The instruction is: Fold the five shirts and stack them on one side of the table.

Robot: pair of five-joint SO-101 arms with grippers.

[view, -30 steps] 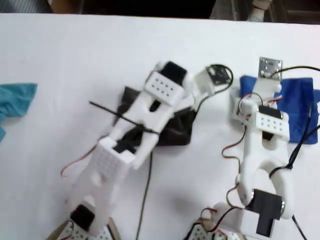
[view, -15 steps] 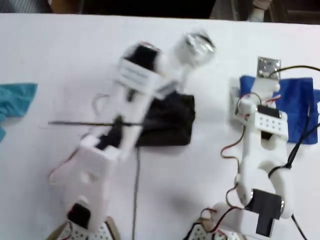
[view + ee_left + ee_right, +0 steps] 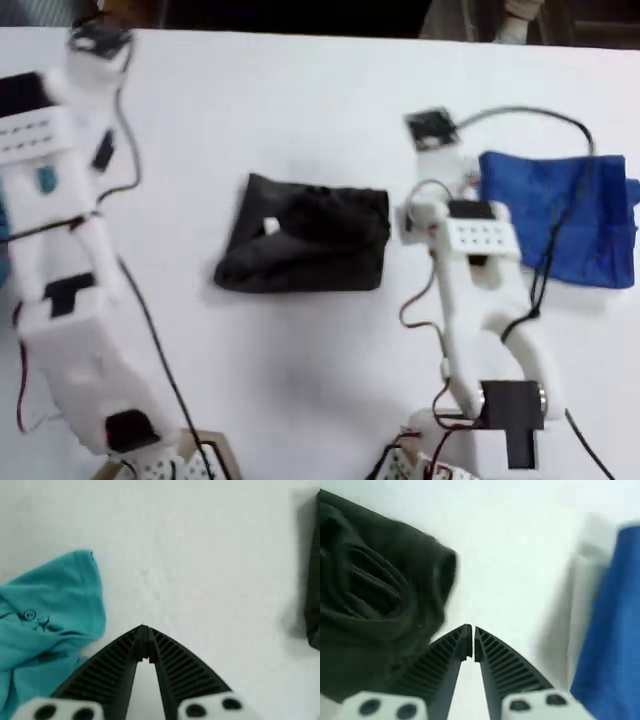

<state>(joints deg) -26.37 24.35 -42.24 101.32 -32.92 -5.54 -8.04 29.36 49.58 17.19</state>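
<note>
Progress is judged partial. A black shirt [image 3: 305, 245] is lying folded at the centre of the table [image 3: 300, 90]. A blue shirt [image 3: 560, 215], appearing folded, is sitting apart at its 3 o'clock, stacked on a white one. A teal shirt [image 3: 45, 615] is lying crumpled toward 9 o'clock, awaiting folding. The left gripper [image 3: 144, 642] is hovering beside it, closed and empty. The right gripper [image 3: 472, 642] is hanging between the black and blue shirts, also closed.

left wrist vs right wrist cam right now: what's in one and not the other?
Left wrist, not right wrist: the crumpled teal shirt beside the left gripper, which is shut. Right wrist, not left wrist: the blue shirt, and the right gripper, shut, over bare table between that and the black shirt. Both: the black shirt (just an edge in the left wrist view) and the white table.
</note>
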